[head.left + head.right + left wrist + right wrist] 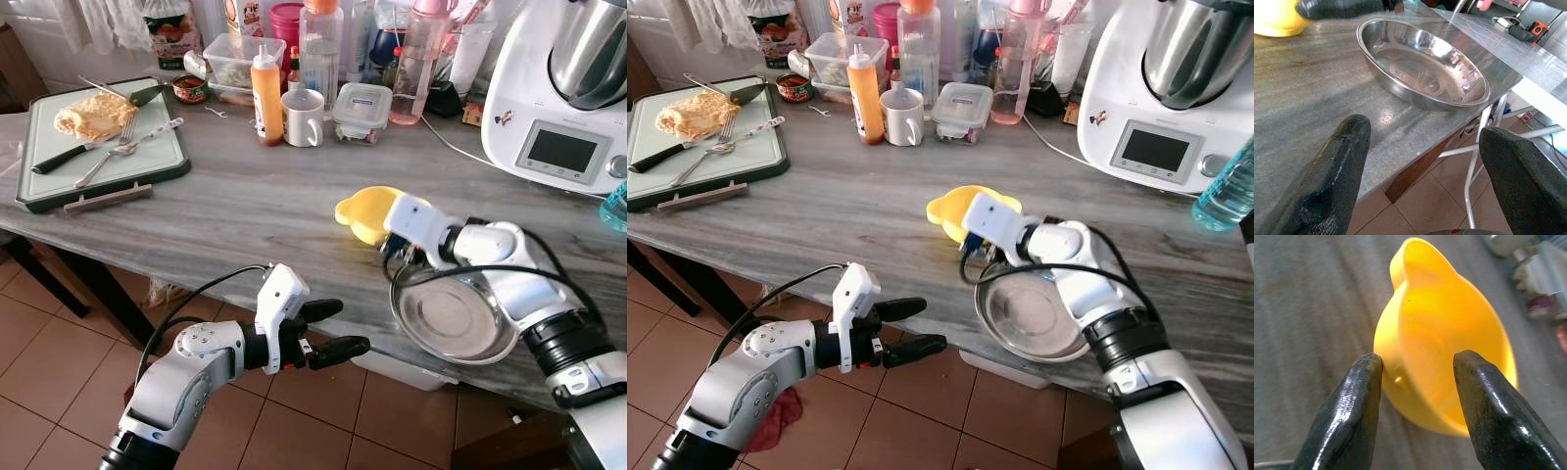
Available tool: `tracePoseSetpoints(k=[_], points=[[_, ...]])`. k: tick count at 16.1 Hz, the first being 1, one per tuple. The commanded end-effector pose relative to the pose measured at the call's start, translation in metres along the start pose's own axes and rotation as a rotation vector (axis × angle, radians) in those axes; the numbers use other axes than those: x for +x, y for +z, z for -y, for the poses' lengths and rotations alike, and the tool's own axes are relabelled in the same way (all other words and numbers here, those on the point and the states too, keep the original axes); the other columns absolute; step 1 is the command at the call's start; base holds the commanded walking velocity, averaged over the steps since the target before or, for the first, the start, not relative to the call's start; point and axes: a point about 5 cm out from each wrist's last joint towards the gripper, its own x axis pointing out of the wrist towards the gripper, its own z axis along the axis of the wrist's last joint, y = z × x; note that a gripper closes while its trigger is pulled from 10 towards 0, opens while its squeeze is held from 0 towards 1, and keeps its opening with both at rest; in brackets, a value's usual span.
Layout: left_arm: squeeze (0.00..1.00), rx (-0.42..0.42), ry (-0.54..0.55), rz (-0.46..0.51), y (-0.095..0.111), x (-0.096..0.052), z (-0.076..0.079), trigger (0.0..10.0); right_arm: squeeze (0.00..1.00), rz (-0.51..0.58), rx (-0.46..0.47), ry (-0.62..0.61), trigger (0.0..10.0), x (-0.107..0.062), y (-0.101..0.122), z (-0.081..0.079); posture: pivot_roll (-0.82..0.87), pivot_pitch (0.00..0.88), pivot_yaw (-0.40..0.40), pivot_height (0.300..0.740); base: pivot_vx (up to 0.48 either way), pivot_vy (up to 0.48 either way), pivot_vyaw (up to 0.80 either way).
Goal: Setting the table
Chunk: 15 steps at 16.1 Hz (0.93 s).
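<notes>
On grey wood-grain counter (245, 206) over terracotta floor tiles (59, 392), right gripper (1418, 377) jaws astride yellow bowl (1449, 338), left gripper (338, 328) jaws apart.

Right claw (965, 235) at yellow bowl (950, 211) — counter.

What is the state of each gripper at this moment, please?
Left gripper: open, empty, off the table's edge near the steel bowl.
Right gripper: fingers straddle the rim of the yellow bowl; grip cannot be told.

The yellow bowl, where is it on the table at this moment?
In the left eye view the yellow bowl sits on the grey table towards the robot's right, just beyond the steel bowl, with the right gripper straddling its near rim.
</notes>
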Motion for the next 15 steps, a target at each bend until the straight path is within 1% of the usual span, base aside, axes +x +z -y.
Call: tracePoseSetpoints(k=[1, 5, 8, 9, 11, 12, 13, 15], points=[[0.00, 0.008, -0.003, -0.017, -0.002, 0.001, 0.003, 10.0, 1.00, 0.041, -0.013, -0.043, 10.0, -0.005, 0.010, 0.010, 0.07, 0.108, -0.016, 0.740, 0.000, 0.000, 0.00], [0.00, 0.008, -0.004, -0.019, -0.003, 0.001, 0.003, 10.0, 1.00, 0.080, -0.022, -0.078, 10.0, -0.014, 0.017, 0.015, 0.07, 0.108, -0.016, 0.740, 0.000, 0.000, 0.00], [0.00, 0.010, -0.009, -0.020, -0.002, 0.002, 0.004, 10.0, 1.00, 0.107, -0.023, -0.117, 10.0, -0.024, 0.019, 0.012, 0.06, 0.105, -0.013, 0.740, 0.000, 0.000, 0.00], [0.00, 0.012, -0.011, -0.020, 0.000, 0.003, 0.005, 10.0, 1.00, 0.140, -0.009, -0.186, 10.0, -0.033, 0.022, 0.014, 0.06, 0.104, -0.010, 0.740, 0.000, 0.000, 0.00], [0.00, 0.015, -0.012, -0.017, 0.001, 0.003, 0.004, 10.0, 1.00, 0.186, 0.055, -0.284, 10.0, -0.047, 0.023, 0.012, 0.06, 0.100, -0.004, 0.740, 0.000, 0.000, 0.00], [0.00, 0.017, -0.012, -0.017, 0.002, 0.003, 0.004, 10.0, 1.00, 0.190, 0.075, -0.313, 10.0, -0.051, 0.022, 0.009, 0.06, 0.100, -0.004, 0.740, 0.000, 0.000, 0.00], [0.00, 0.018, -0.011, -0.018, 0.003, 0.002, 0.003, 10.0, 1.00, 0.187, 0.125, -0.374, 10.0, -0.062, 0.016, 0.003, 0.06, 0.100, -0.004, 0.740, 0.000, 0.000, 0.00], [0.00, 0.020, -0.012, -0.019, 0.002, 0.002, 0.001, 10.0, 1.00, 0.185, 0.174, -0.419, 10.0, -0.070, 0.010, -0.003, 0.04, 0.095, 0.004, 0.740, 0.000, 0.000, 0.00]])
